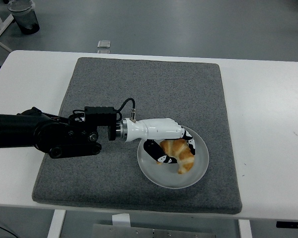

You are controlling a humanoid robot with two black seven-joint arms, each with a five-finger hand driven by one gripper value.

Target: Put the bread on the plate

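left hand (170, 143): reaching in low from the left, fingers curling around the bread
bread (181, 154): lying under the fingers, resting on the plate
plate (201, 168): sitting on the grey mat (114, 89)

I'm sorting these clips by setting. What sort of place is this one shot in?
Probably a robotics lab or test space, not a kitchen: a white table with a grey mat on a bare grey floor, a bin at the back, and the left hand holding a croissant over a plate.
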